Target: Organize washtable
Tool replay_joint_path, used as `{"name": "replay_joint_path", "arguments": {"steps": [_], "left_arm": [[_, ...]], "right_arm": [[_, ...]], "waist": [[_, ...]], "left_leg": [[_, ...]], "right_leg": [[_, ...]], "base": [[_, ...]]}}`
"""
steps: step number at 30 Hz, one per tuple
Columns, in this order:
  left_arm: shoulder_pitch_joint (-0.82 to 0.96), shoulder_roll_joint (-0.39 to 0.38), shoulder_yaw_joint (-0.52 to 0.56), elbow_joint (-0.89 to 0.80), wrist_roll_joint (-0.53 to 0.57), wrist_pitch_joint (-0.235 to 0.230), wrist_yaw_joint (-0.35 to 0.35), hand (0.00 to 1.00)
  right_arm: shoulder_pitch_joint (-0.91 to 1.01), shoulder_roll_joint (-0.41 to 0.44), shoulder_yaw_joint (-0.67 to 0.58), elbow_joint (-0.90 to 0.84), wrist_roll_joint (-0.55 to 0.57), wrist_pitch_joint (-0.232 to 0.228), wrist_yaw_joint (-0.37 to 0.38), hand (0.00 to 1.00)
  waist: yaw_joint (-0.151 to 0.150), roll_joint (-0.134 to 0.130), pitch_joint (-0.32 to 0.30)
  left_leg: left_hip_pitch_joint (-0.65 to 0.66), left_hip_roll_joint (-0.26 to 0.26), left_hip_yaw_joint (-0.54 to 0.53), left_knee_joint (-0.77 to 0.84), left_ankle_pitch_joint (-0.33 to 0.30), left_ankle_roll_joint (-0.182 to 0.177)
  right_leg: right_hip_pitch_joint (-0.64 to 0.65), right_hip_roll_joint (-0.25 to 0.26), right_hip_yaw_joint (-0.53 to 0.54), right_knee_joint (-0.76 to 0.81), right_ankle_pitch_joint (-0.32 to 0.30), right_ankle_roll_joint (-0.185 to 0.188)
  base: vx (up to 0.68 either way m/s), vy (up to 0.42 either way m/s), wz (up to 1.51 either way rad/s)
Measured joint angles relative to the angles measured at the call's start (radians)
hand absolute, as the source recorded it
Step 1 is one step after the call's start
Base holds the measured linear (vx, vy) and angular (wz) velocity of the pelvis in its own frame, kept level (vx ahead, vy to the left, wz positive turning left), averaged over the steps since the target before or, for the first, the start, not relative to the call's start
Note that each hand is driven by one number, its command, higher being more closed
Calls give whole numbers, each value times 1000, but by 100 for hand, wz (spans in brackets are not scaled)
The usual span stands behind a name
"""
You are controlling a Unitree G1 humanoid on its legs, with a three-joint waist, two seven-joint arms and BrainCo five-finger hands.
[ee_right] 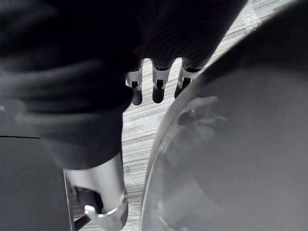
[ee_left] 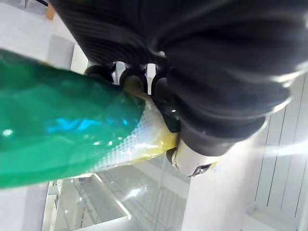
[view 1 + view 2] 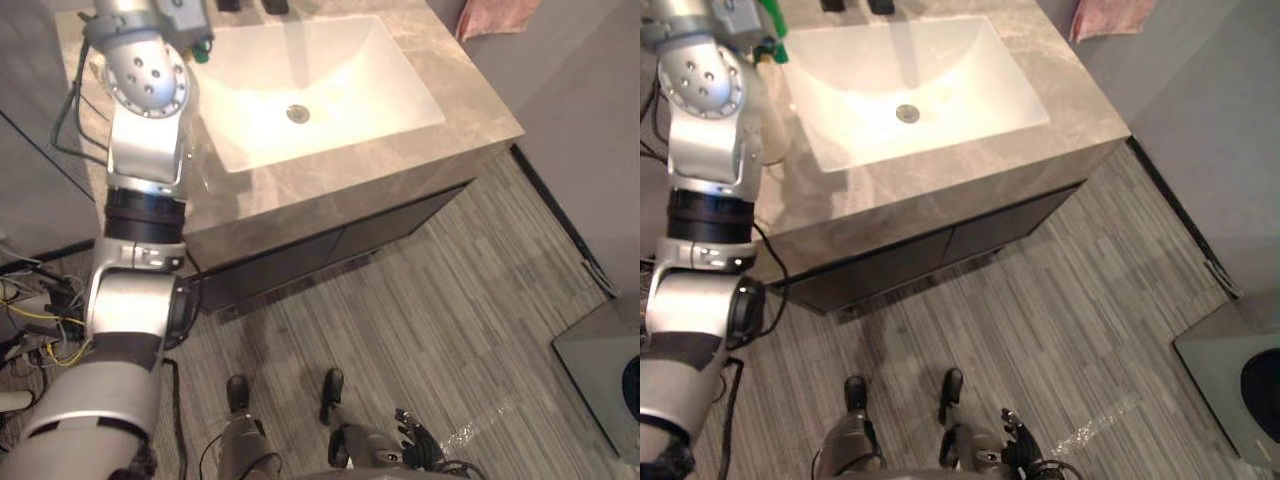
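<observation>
Grey plank floor (image 3: 430,300) stretching out below a plain grey wall (image 3: 590,110)

A pink cloth (image 3: 495,15) is hanging at the far right, up against the wall. A dark baseboard (image 3: 560,215) is running along the wall's foot. A pale grey box (image 3: 600,375) with a dark round opening (image 3: 632,388) is standing at the near right, and a pale shiny streak (image 3: 480,428) is glinting on the planks near it.

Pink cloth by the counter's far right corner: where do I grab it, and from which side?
Probably pinch the pink cloth at its wavy lower edge, coming from the front right with the open right robot hand; it looks limp, so any fold should pinch. The left robot hand is curled round a green object.
</observation>
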Motion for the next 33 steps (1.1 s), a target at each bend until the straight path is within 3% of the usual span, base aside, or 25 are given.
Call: {"name": "replay_joint_path", "arguments": {"steps": [5, 7, 11, 21, 27, 33], "left_arm": [[-6, -1, 17, 3, 8, 16, 7, 100], [-7, -2, 51, 2, 8, 16, 19, 100], [4, -1, 90, -1, 6, 15, 29, 100], [363, 23, 226, -121, 2, -5, 45, 100], [493, 43, 318, -35, 4, -3, 43, 100], [558, 74, 391, 40, 3, 5, 41, 100]], "right_arm": [[-1, 0, -7, -39, 9, -2, 1, 0], [-1, 0, -7, -46, 10, -2, 2, 0], [-1, 5, -5, -40, 16, -2, 3, 0], [-11, 14, -47, 48, 36, -20, 32, 0], [-31, 39, -94, 125, 38, -22, 55, 0], [-45, 53, -126, 158, 46, -23, 73, 0]], "waist": [[1, 11, 11], [3, 27, 22], [20, 40, 30], [31, 114, -2], [34, 115, -37], [29, 124, -31]], "left_leg": [[-15, 0, 1, 61, -47, 10], [-11, 1, 0, 90, -72, 20], [2, 0, -1, 104, -84, 25], [167, -35, 6, 34, -91, 15], [274, -56, 20, 3, -92, 14], [283, -44, 29, 148, -192, 26]], "right_leg": [[10, -8, 3, 5, 9, -11], [21, -12, 6, 17, 9, -11], [42, -16, 7, 15, 9, -11], [165, -29, 9, 19, -41, -30], [229, -47, 23, 64, -83, -27], [234, -59, 58, 169, -133, -17]], "base": [[73, 30, 0], [49, 70, -2], [31, 48, 0], [19, 5, 0], [57, 31, -3], [-28, 74, -12]]}}
